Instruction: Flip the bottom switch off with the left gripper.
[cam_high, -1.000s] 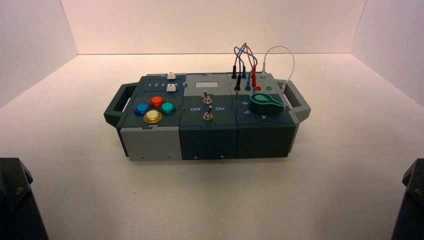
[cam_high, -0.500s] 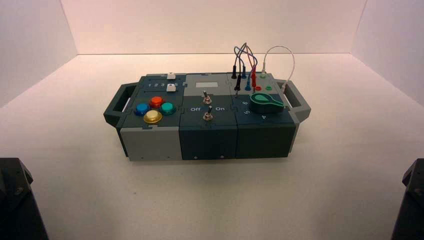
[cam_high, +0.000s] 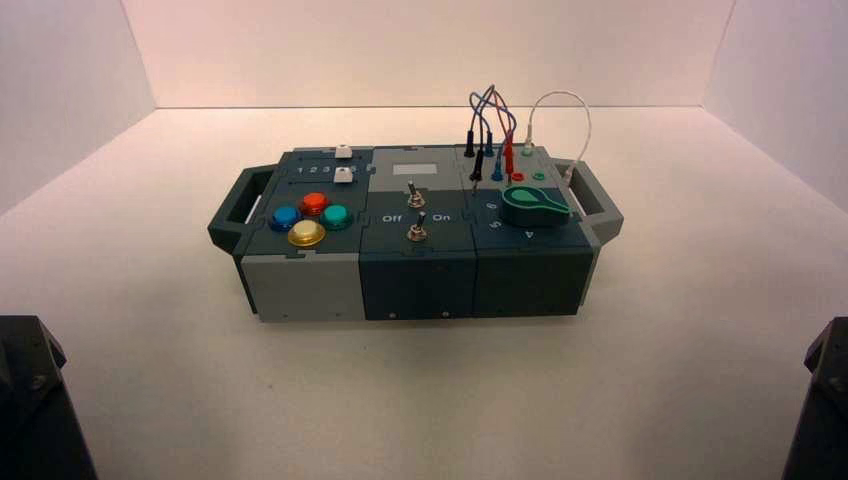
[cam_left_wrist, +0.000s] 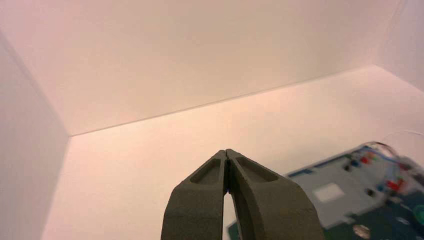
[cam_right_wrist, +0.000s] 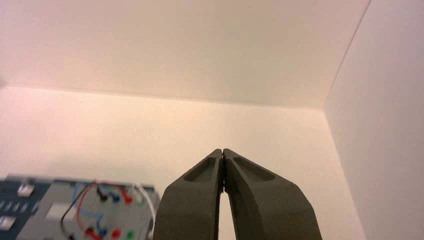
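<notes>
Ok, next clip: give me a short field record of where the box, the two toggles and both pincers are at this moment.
box: box stands mid-table, front face toward the robot
bottom switch: bottom switch sits in the middle panel between the Off and On lettering, untouched
top switch: top switch just behind it
buttons: coloured buttons on the box's left section
knob: green knob on the right section
left pincer: left pincer shut, tips together, short of the box
right pincer: right pincer shut, held back from the box
contact: none

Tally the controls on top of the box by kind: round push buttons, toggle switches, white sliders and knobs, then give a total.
Round push buttons: 4
Toggle switches: 2
White sliders: 2
Green knob: 1
Total: 9
</notes>
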